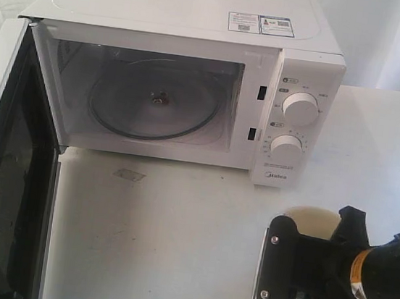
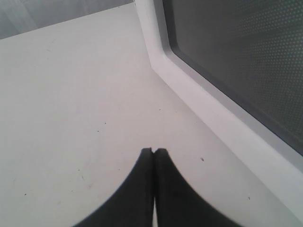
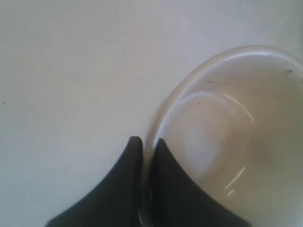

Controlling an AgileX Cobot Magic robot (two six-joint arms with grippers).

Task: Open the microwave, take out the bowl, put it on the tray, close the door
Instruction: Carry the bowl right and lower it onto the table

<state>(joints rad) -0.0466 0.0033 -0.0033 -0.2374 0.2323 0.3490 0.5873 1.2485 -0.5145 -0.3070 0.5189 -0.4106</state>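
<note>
The bowl (image 3: 227,137) is outside the microwave (image 1: 187,17), over the table (image 1: 173,248) in front of the dial panel. The right gripper (image 3: 146,142) pinches its rim. The door (image 1: 0,169) stands wide open. Beside it hovers the left gripper (image 2: 154,151), closed and empty.

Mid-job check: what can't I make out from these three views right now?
Tray: in no view, so where it lies is unknown.
Bowl: in the exterior view, mostly hidden behind the right gripper; the right wrist view cuts off part of it.
Left gripper: outside the exterior view; the left wrist view shows it only beside the door.
Dial markings: exterior view, too small.
</note>
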